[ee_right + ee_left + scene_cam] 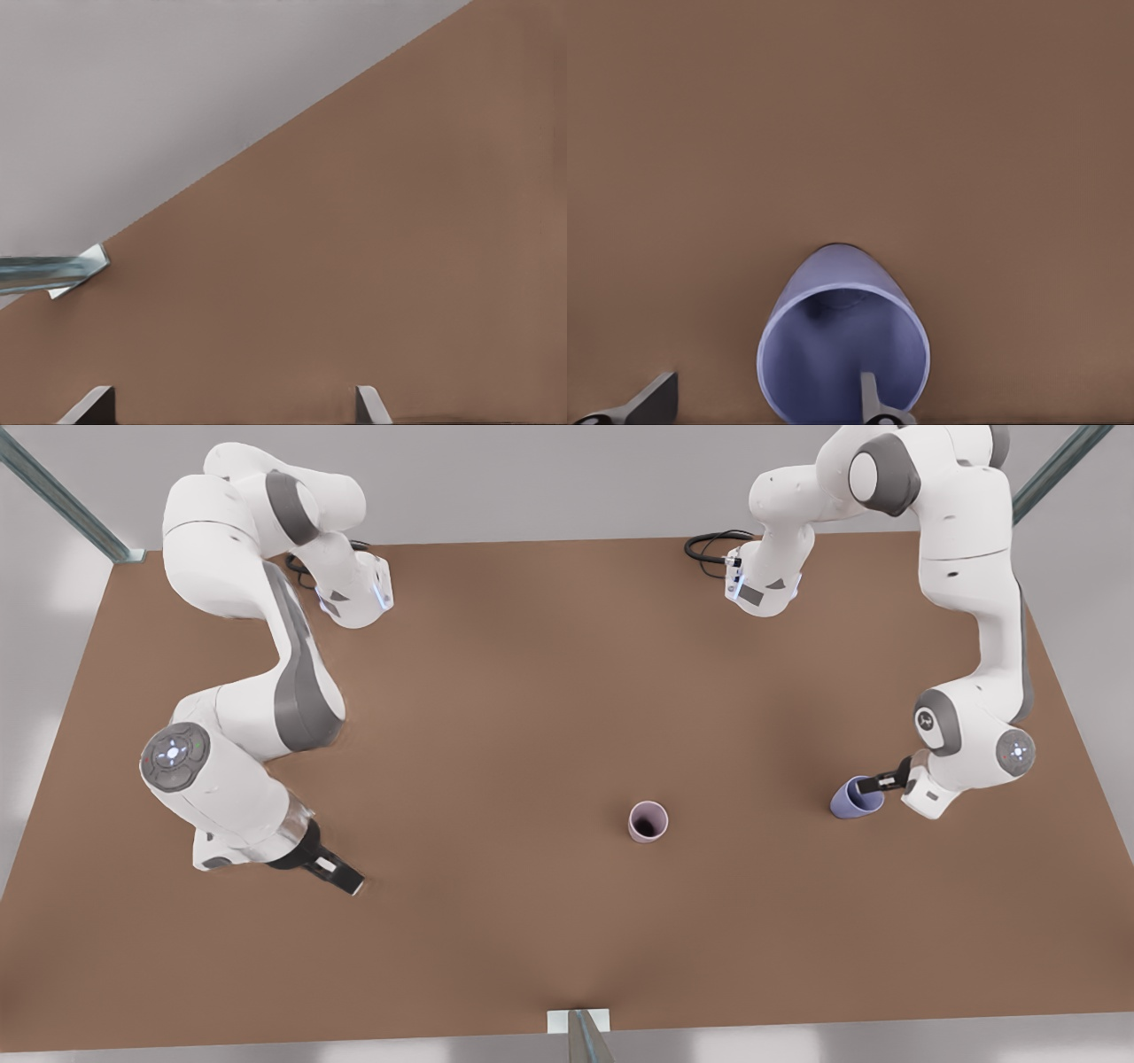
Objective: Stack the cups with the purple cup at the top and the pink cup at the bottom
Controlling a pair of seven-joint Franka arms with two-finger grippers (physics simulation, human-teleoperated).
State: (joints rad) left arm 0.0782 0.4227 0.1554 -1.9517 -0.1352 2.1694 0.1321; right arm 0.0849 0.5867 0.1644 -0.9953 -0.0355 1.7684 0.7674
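The purple cup (854, 798) sat upright near the table's (496, 717) edge on the front view's right. The left hand (877, 783) had one finger inside the rim and one outside; it was not pinching the wall, since the fingertips were wide apart. The pink cup (648, 821) stood upright mid-table. The right hand (341, 877) waited open and empty near the opposite edge.

I see a matt brown table (532, 691), smooth matt plastic-looking cups, the pink cup (648, 821) and purple cup (852, 798), glossy white arm shells, and brushed-metal frame rails (62, 500).
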